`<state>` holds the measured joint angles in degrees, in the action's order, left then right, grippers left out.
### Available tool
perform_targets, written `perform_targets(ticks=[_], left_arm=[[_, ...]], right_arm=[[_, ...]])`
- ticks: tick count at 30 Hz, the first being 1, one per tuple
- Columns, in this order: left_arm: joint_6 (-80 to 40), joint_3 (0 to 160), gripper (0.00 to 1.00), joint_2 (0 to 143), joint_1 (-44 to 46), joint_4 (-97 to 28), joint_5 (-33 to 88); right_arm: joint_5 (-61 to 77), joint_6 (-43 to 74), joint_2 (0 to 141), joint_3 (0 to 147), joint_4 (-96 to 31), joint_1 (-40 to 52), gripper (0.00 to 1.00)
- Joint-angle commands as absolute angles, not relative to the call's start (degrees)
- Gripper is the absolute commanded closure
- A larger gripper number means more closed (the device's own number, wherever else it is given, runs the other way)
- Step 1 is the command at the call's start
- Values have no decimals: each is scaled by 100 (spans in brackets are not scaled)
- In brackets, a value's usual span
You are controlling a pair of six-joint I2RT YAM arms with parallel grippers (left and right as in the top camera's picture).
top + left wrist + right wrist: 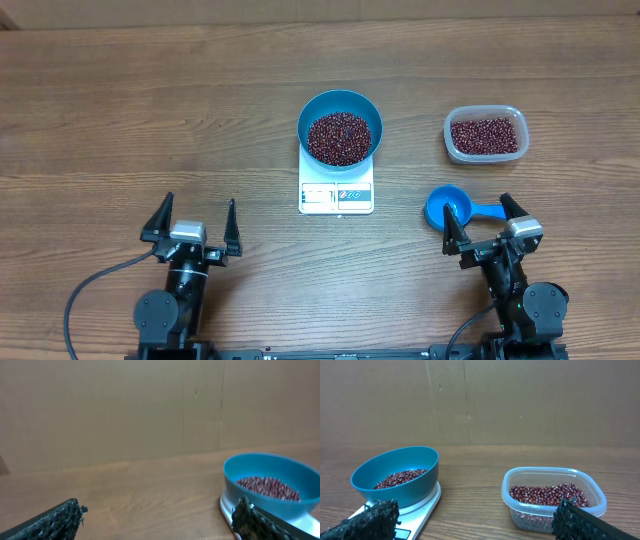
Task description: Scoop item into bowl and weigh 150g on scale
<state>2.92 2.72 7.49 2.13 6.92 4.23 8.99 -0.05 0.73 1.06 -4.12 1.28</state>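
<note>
Holding glossy red-brown beans (pixel 340 138), blue bowl (pixel 302 128) on white scale (pixel 336 198); left tool (pixel 200 205), right tool (pixel 476 207) spread wide.

A bright blue bowl (pixel 340 100) stands upright on the little white scale (pixel 337 186) just above the middle of the overhead view. Its rim overhangs the platform, so only the scale's front strip with the display window and printed label shows below it. Glossy dark red-brown beans (pixel 340 138) cover the bowl's bottom in a thick layer, and more of the same lie in a clear tub (pixel 485 112) at the upper right, well apart from the bowl.
</note>
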Motion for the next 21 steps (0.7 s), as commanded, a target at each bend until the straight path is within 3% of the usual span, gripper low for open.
perform_targets(ticks=[1, 6, 21], left_arm=[[320, 27, 0, 344, 185, 405, 307], [325, 27, 0, 30, 185, -456, 49], [320, 27, 0, 30, 185, -447, 67]], right_arm=[[902, -27, 16, 45, -390, 176, 0], [902, -27, 16, 45, -390, 176, 0], [902, -27, 16, 45, -390, 176, 0]])
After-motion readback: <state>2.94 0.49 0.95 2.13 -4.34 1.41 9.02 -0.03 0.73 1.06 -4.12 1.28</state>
